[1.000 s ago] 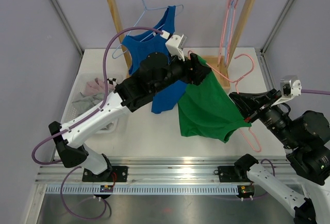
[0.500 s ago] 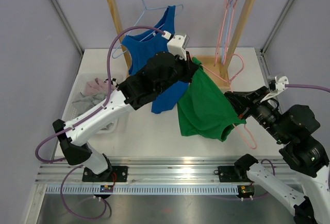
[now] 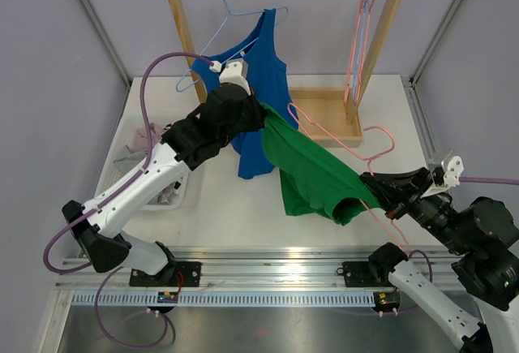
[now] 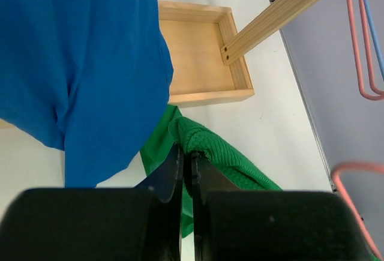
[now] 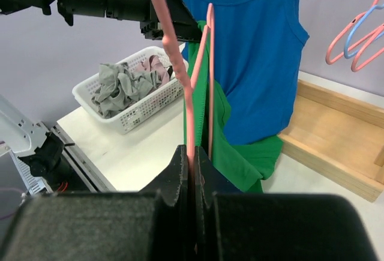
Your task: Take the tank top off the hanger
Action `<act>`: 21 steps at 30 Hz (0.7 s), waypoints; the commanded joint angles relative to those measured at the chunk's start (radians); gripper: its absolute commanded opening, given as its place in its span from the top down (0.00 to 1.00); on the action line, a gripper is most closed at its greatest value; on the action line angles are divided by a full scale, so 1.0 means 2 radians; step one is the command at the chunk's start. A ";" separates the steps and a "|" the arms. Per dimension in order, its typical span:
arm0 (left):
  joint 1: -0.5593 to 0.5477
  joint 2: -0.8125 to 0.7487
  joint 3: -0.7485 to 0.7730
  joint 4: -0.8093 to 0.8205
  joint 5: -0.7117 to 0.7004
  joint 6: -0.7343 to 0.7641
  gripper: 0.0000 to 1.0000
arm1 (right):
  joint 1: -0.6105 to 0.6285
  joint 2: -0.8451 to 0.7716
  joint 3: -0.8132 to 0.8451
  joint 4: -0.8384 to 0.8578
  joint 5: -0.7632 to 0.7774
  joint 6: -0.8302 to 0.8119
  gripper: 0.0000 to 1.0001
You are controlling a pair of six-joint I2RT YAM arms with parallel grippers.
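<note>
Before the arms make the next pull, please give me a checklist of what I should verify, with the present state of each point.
1. Left gripper holds the green tank top: ok, the jaws are closed on a fold of its edge.
2. Right gripper holds the pink hanger: ok, the jaws are closed on its wire.
3. Green tank top is free of the hanger: not ok, the wire runs into the fabric.
4. Fabric is stretched between the two grippers: ok, it spans from one to the other.
5. Blue tank top is not caught in the left gripper: ok, it hangs right beside the closed jaws.
</note>
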 commanded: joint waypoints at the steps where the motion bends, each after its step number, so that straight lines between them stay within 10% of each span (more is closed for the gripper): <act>1: 0.035 -0.024 -0.011 0.038 0.001 0.008 1.00 | 0.003 -0.029 -0.006 0.023 -0.023 -0.008 1.00; 11: -0.072 -0.112 -0.222 0.292 0.426 0.136 1.00 | 0.002 -0.011 -0.172 0.550 0.051 0.028 1.00; 21: -0.123 -0.133 -0.336 0.220 0.368 0.164 1.00 | 0.003 0.115 -0.172 0.770 0.099 0.005 1.00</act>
